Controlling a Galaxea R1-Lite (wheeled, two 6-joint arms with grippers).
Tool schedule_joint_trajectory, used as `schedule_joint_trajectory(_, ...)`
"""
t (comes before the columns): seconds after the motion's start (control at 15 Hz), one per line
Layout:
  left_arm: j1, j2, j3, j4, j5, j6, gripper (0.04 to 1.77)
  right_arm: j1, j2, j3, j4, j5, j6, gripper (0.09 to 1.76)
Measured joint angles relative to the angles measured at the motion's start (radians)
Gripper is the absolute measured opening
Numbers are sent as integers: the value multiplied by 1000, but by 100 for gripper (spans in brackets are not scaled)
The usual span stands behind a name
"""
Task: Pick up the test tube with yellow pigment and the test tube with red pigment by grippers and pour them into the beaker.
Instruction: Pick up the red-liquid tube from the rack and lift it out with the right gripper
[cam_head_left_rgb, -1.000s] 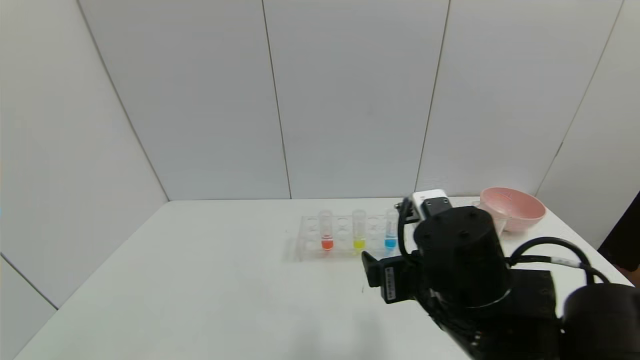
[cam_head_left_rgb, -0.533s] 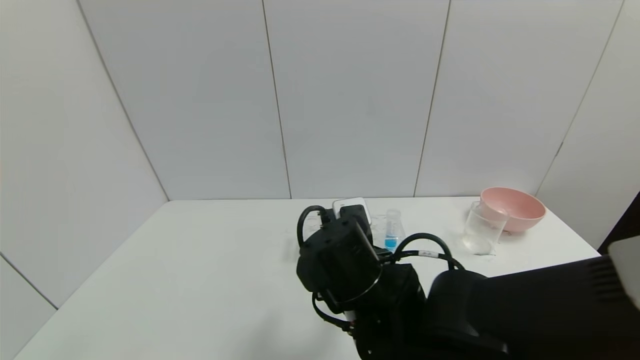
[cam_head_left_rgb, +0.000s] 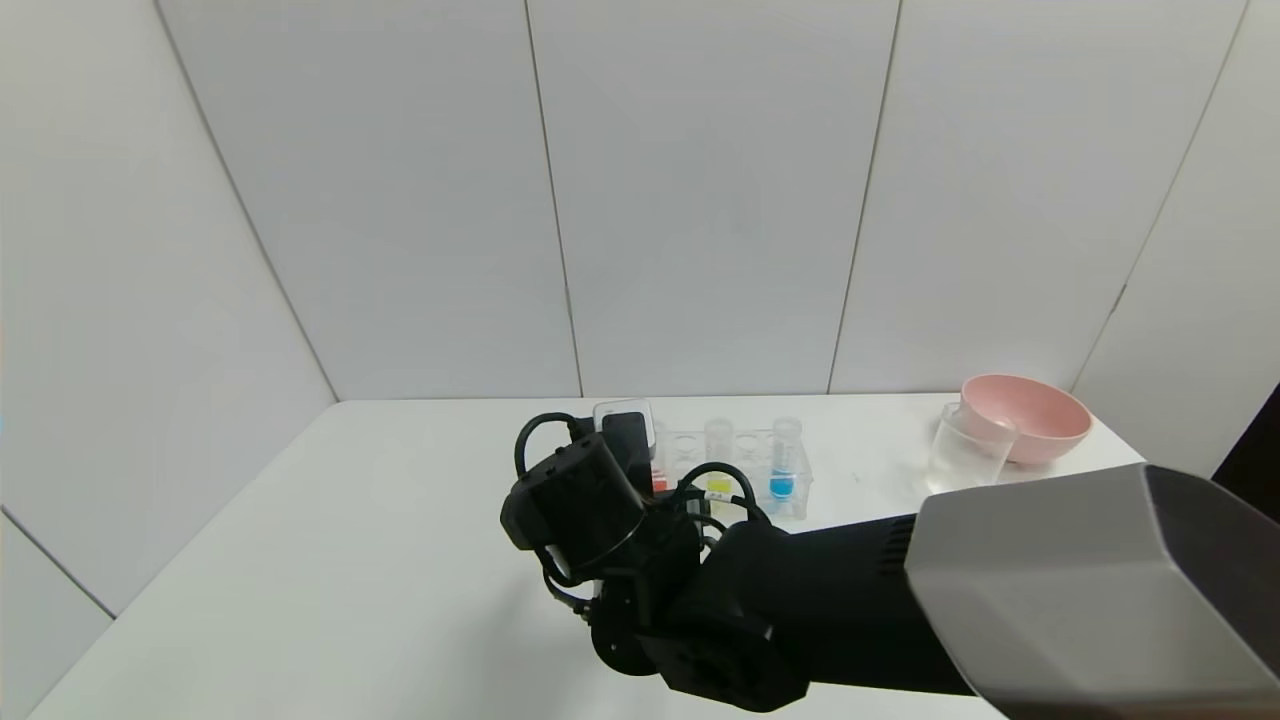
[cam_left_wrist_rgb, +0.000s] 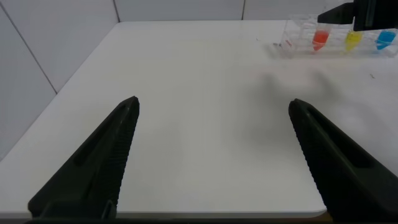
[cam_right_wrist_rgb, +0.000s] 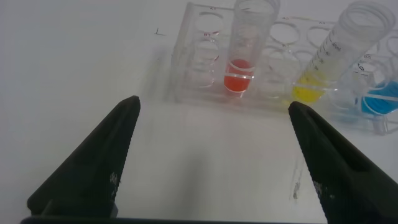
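Observation:
The red-pigment test tube (cam_right_wrist_rgb: 244, 59) and the yellow-pigment test tube (cam_right_wrist_rgb: 328, 61) stand in a clear rack (cam_right_wrist_rgb: 200, 65). My right gripper (cam_right_wrist_rgb: 214, 106) is open and empty, low over the table just short of the rack, with the red tube straight ahead. In the head view my right wrist (cam_head_left_rgb: 585, 505) hides most of the red tube (cam_head_left_rgb: 659, 482); the yellow tube (cam_head_left_rgb: 718, 470) shows beside it. The clear beaker (cam_head_left_rgb: 965, 450) stands far right. My left gripper (cam_left_wrist_rgb: 212, 104) is open and empty near the table's front left, far from the rack (cam_left_wrist_rgb: 292, 38).
A blue-tipped tube (cam_head_left_rgb: 783, 462) stands at the rack's right end. A pink bowl (cam_head_left_rgb: 1025, 415) sits behind the beaker at the back right. My right arm's grey-and-black forearm (cam_head_left_rgb: 1050, 590) crosses the front right of the table. White walls close the back and left.
My right arm has swung left across the table, from in front of the blue tube to in front of the red tube. The beaker has come into view.

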Motion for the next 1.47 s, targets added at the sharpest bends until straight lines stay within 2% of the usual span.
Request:
schedule_joint_trajectory(0.27, 0, 0, 0, -1, 0, 0, 172, -54, 78, -129, 20, -1, -17, 171)
schedule_joint_trajectory(0.6, 0, 0, 0, -1, 0, 0, 172, -100, 122, -206, 15, 0, -50, 171)
schedule_joint_trajectory(1.47, 0, 0, 0, 0, 0, 0, 172, -114, 145, -221, 11, -1, -56, 171)
